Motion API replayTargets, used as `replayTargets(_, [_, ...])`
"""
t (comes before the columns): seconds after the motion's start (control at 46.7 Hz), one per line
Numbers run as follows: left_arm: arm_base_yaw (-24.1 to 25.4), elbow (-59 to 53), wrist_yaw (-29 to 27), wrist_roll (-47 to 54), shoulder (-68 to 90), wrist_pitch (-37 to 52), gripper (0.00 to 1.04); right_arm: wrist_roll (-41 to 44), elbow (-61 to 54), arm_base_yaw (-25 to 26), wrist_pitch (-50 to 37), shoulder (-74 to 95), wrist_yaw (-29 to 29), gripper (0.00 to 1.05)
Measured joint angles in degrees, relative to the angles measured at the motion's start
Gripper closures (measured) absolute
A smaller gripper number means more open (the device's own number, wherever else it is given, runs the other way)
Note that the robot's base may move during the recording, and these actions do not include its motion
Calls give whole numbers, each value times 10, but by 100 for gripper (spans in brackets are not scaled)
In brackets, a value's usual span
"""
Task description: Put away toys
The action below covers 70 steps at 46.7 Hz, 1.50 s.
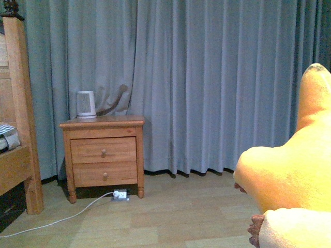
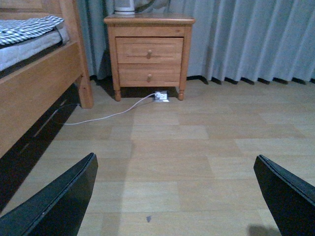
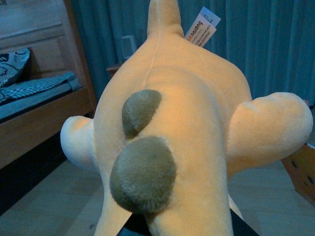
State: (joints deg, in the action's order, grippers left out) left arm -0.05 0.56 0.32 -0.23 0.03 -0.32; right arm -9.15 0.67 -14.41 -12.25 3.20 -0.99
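An orange-yellow plush toy point(image 3: 187, 113) with brown-grey round spots and a paper tag fills the right wrist view. My right gripper point(image 3: 179, 228) is shut on its lower end, and only dark bits of the fingers show under the fur. In the front view the same plush toy point(image 1: 292, 181) hangs in the air at the right edge, with a paler cream part below; the right gripper itself is hidden there. My left gripper point(image 2: 174, 196) is open above bare wood floor, with nothing between its black fingers point(image 2: 59, 201).
A wooden nightstand point(image 1: 103, 155) with two drawers stands against blue-grey curtains point(image 1: 207, 77), a small white device point(image 1: 86, 104) on top. A white cable and plug point(image 1: 120, 195) lie on the floor before it. A wooden bed point(image 1: 18, 144) with checked bedding is at the left.
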Motion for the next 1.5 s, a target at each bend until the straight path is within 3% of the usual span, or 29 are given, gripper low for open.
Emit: replayTargets(1.499, [0,0,-3,0,0,0,6,0,0,-2,0,0,-5,97])
